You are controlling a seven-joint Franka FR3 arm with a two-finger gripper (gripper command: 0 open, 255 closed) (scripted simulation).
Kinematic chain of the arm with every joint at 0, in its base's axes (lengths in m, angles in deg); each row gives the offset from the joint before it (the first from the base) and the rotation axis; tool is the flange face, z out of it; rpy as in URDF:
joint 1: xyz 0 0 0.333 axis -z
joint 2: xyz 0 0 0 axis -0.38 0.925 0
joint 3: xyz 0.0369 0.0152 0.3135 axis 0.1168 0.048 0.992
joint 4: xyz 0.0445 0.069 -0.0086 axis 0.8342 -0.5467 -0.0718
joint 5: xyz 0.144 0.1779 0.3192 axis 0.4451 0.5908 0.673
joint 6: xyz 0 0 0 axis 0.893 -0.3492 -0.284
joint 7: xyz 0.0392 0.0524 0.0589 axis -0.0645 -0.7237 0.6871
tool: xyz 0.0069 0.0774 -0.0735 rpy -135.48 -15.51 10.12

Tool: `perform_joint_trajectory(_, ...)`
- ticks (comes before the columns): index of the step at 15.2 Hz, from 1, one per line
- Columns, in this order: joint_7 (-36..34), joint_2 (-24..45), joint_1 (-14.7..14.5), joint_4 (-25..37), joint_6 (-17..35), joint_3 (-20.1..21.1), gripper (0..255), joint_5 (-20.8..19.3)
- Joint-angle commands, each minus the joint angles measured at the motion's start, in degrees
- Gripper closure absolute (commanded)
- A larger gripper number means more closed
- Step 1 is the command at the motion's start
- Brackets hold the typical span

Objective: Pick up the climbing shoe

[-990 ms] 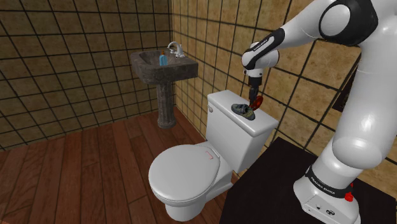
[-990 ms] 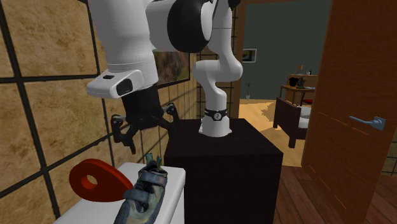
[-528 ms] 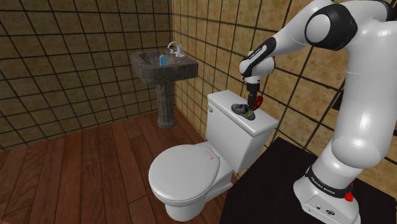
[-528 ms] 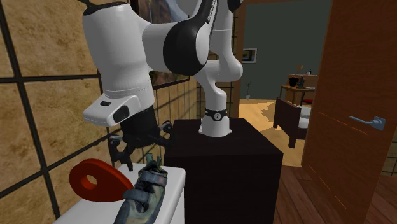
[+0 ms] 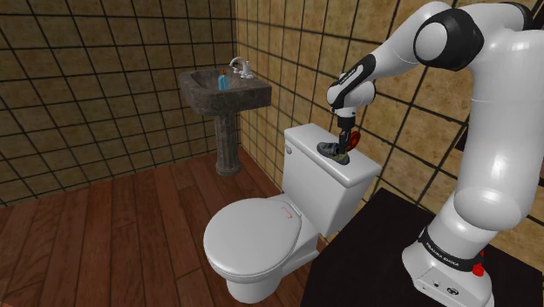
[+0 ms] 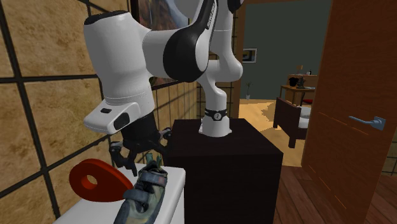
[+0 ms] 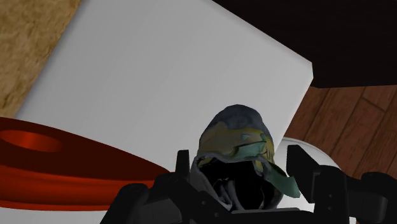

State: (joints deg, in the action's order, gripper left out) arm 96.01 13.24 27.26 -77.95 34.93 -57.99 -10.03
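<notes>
Claw (image 7: pixel 242 167) lower than 1 s ago, arm arched, wrist pointing down, fingers (image 7: pixel 304 167) apart astride climbing shoe (image 7: pixel 236 137)

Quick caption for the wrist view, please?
Open black gripper straddles the grey-green climbing shoe on a white toilet tank lid, beside a flat red piece with a hole.

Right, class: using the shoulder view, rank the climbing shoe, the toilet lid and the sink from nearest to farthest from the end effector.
1. The climbing shoe: on the tank top, directly beneath the end effector.
2. The toilet lid: lower, toward the shoulder view's left, in front of the tank.
3. The sink: farthest, on its pedestal by the corner of the tiled walls.
</notes>
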Motion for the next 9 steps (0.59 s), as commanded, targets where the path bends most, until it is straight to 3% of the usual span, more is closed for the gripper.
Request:
perform_joint_trajectory(1,0.0,0.1,0.0,0.0,0.1,0.0,255,0.0)
perform_joint_trajectory(9,-0.7,-2.2,-0.4,0.3,-2.4,-0.5,255,-1.1)
